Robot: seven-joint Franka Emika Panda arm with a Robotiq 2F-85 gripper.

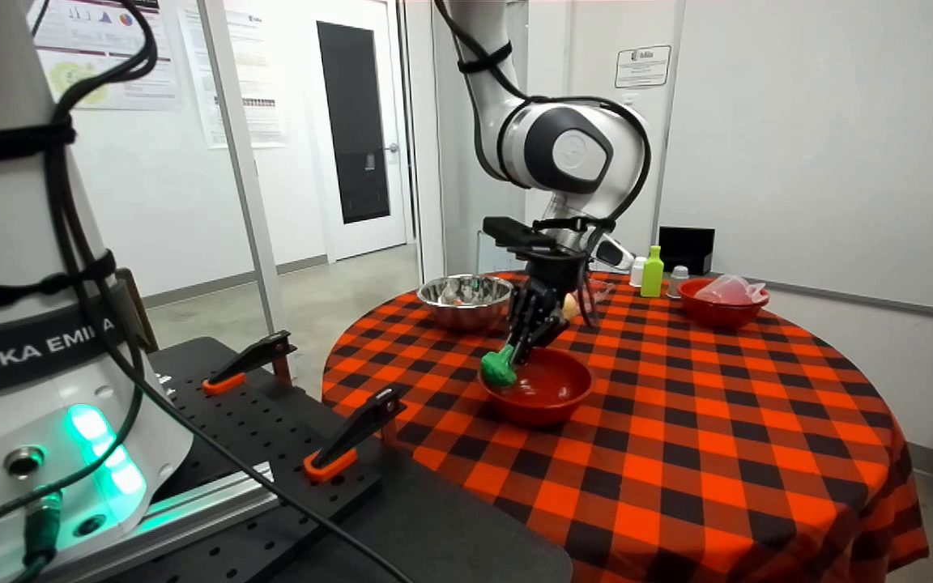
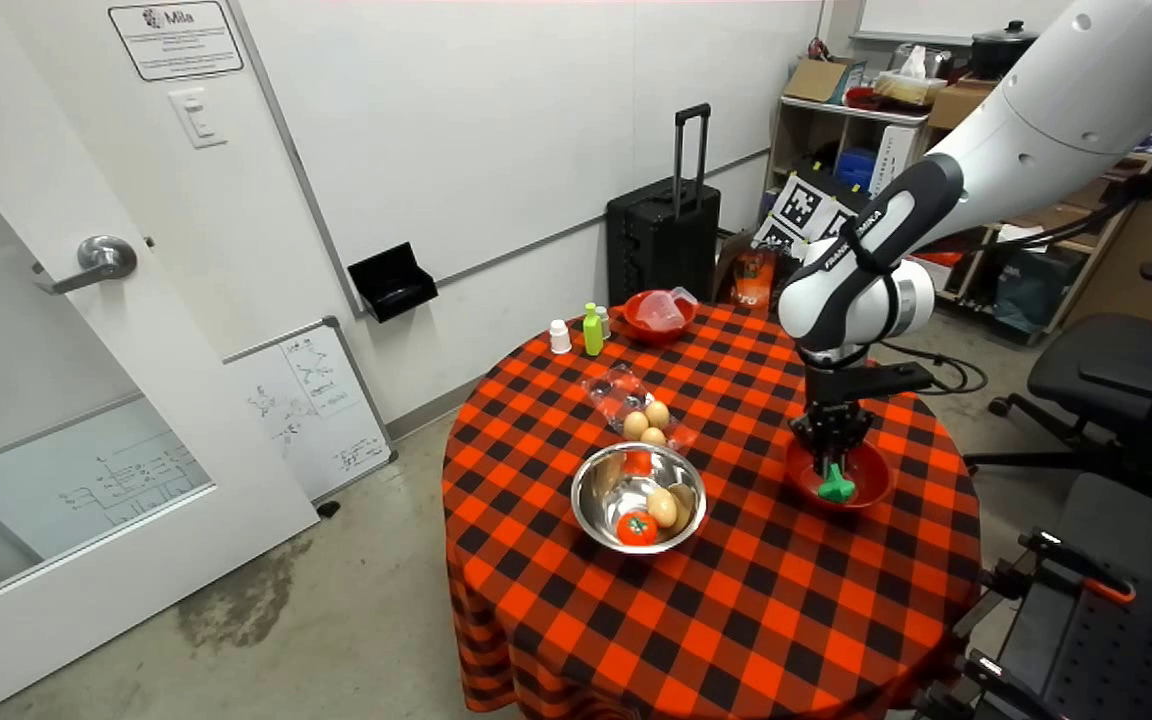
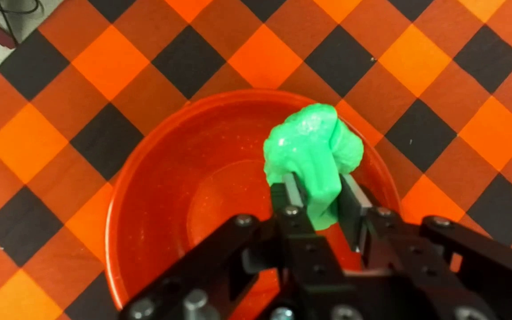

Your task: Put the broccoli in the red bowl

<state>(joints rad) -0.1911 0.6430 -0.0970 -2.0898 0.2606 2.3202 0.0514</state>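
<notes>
The broccoli (image 1: 499, 368) is a small bright green lumpy piece, also seen in an exterior view (image 2: 837, 487) and in the wrist view (image 3: 305, 142). My gripper (image 3: 319, 186) has its fingers on both sides of the broccoli's stem and holds it, head pointing away from the fingers. The red bowl (image 1: 551, 409) stands on the table below the gripper. In the wrist view the red bowl (image 3: 158, 186) lies under the broccoli, which is over its inside close to the rim. Whether the broccoli touches the bowl cannot be told.
A silver metal bowl (image 1: 466, 312) holds a tomato (image 2: 637, 528) and a tan egg (image 2: 662, 507). More eggs (image 2: 636, 426) lie in a clear plastic carton. A yellow-green bottle (image 1: 652, 274), white shakers and another red bowl (image 1: 722, 312) holding a translucent item stand at the far edge.
</notes>
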